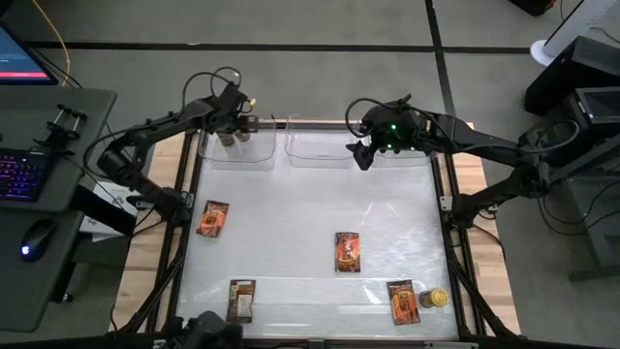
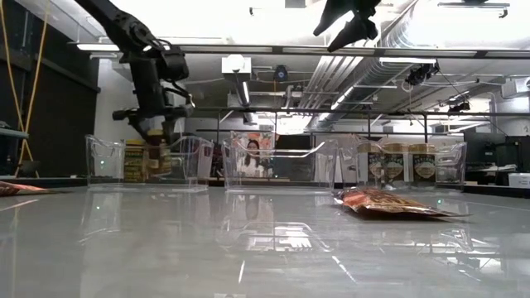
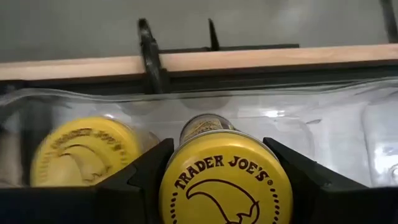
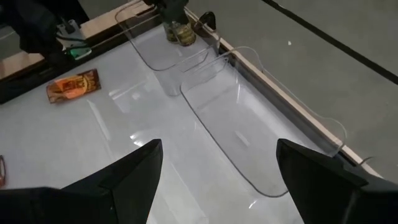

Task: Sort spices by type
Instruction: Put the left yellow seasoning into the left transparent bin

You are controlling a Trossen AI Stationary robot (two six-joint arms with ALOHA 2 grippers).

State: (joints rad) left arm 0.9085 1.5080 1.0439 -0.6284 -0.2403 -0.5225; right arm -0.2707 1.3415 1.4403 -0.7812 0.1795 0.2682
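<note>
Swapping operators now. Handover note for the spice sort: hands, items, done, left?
Left hand: over the left bin, fingers on either side of a yellow-lidded jar; it looks like a grip, unconfirmed. A second yellow-lidded jar sits beside it in that bin.
Right hand: open, empty, raised over the middle bin.
Done: two yellow jars at the left bin; three tan-lidded jars in the right bin. Middle bin holds nothing.
Left: four packets on the table, at left, centre, front left, front right; one yellow jar beside that last packet.
</note>
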